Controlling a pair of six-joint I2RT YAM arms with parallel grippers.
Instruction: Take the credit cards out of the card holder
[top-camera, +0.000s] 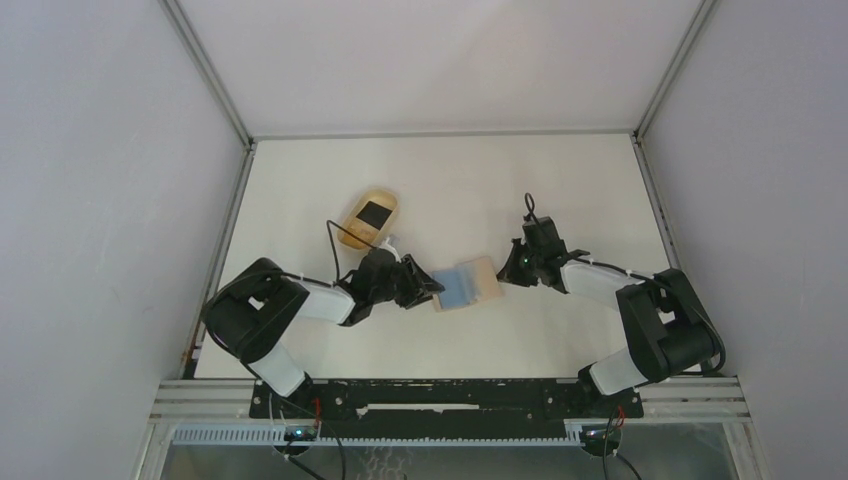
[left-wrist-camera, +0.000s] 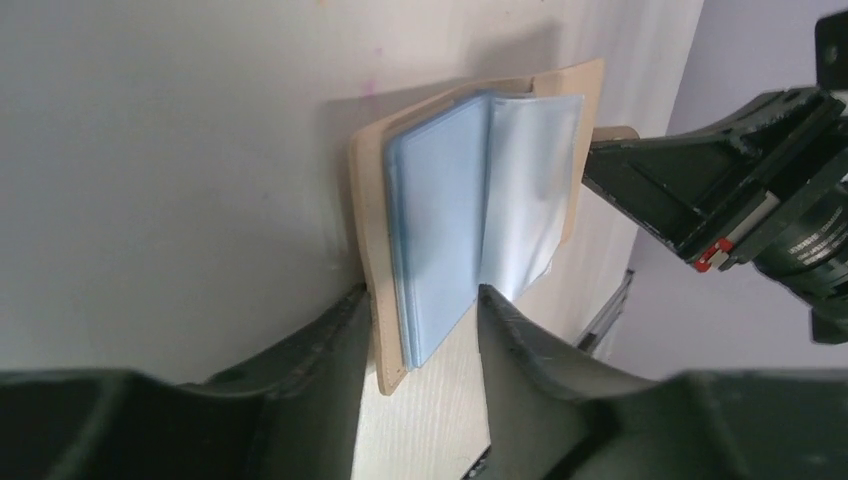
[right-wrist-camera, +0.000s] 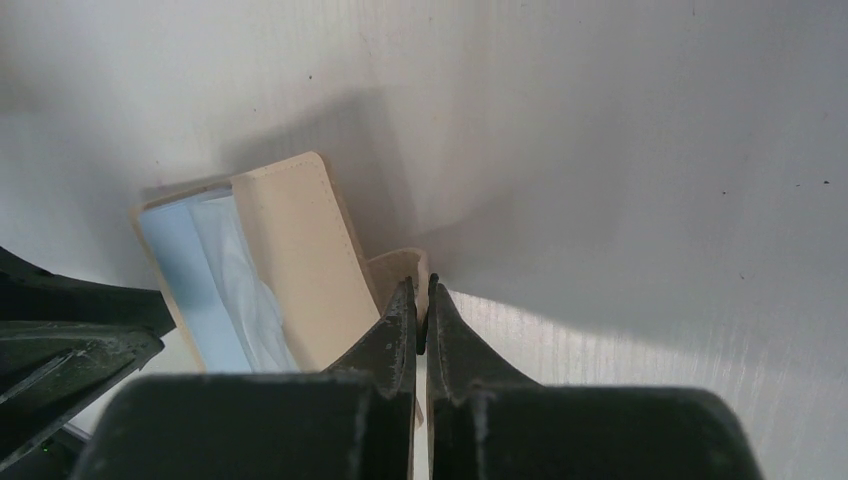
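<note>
The tan card holder (top-camera: 487, 275) lies spread open mid-table, showing light blue credit cards (top-camera: 458, 287) and a clear sleeve (left-wrist-camera: 525, 190). In the left wrist view the stack of cards (left-wrist-camera: 440, 240) sits against the tan cover (left-wrist-camera: 365, 200). My left gripper (left-wrist-camera: 420, 300) is open, its jaws straddling the near edge of cover and cards; one finger (left-wrist-camera: 340, 340) rests by the cover's outside. My right gripper (right-wrist-camera: 421, 290) is shut on the holder's small tab (right-wrist-camera: 405, 268), at the holder's (right-wrist-camera: 300, 250) right end.
An oval tan tray (top-camera: 385, 195) with a dark rectangle inside lies behind the left gripper (top-camera: 432, 287). Metal frame posts and grey walls bound the table on the left, right and far sides. The right gripper (top-camera: 508, 268) faces the left one across the holder.
</note>
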